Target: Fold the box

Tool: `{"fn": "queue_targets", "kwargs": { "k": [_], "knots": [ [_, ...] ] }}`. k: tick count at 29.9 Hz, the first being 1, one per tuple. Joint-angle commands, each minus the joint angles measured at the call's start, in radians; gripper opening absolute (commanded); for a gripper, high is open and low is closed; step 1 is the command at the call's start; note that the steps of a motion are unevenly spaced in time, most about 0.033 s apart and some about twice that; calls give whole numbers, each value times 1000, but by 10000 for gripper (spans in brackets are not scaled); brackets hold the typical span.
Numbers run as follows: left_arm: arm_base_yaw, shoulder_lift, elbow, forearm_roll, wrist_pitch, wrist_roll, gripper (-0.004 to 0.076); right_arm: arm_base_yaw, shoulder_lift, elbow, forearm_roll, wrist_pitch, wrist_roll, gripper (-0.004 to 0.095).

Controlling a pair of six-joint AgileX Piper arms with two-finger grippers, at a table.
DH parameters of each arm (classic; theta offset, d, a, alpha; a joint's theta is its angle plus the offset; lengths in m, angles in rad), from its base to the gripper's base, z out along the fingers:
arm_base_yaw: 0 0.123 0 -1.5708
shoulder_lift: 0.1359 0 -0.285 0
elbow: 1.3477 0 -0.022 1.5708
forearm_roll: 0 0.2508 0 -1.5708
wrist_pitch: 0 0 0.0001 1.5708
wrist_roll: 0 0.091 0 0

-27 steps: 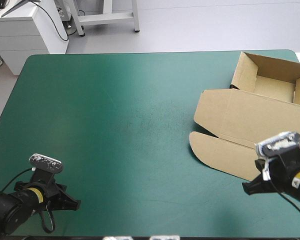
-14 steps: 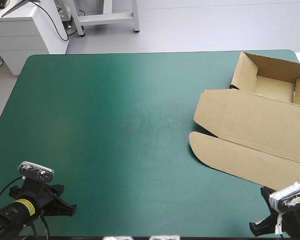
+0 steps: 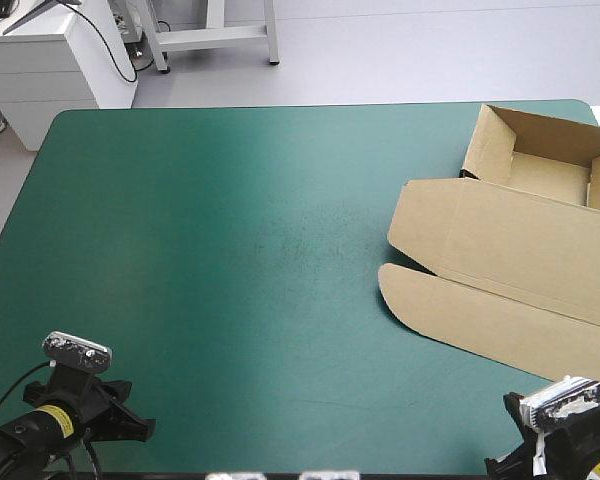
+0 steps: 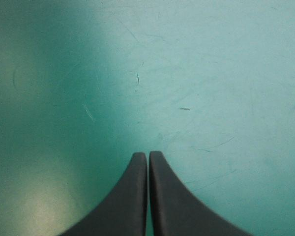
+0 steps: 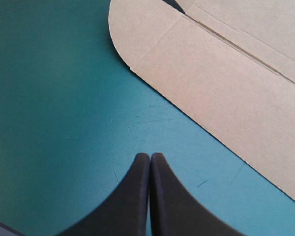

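The brown box [image 3: 510, 265] lies at the table's right side. It is an open tray [image 3: 552, 165] with raised walls at the back, and its lid and rounded front flap lie flat toward the table's middle. My right gripper [image 3: 492, 465] is shut and empty at the near right corner, short of the flap's edge. In the right wrist view the shut gripper [image 5: 150, 156] points over bare cover, with the box's flap [image 5: 221, 73] ahead and apart from it. My left gripper [image 3: 145, 428] sits at the near left corner, far from the box. In its own view the left gripper [image 4: 148, 155] is shut over bare teal-green cover.
The teal-green cover [image 3: 230, 240] stretches bare from the left edge to the box. The box's tray reaches the table's far right edge. A white cabinet [image 3: 50, 60] stands beyond the far left corner.
My right gripper has pulled back from over the flap's near edge to the near right corner. My left gripper has drawn back slightly toward the near edge. The box has not moved.
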Motion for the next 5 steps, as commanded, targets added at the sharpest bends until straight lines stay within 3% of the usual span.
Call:
{"fn": "queue_targets", "kwargs": {
  "k": [1,5],
  "knots": [
    [-4,4,-27,-5,-43,-4,-8,2,13,-25,8,-31,-10,-16],
    [-4,4,-27,-3,-41,-4,-8,2,13,-25,8,-20,-10,-16]
  ]
}}
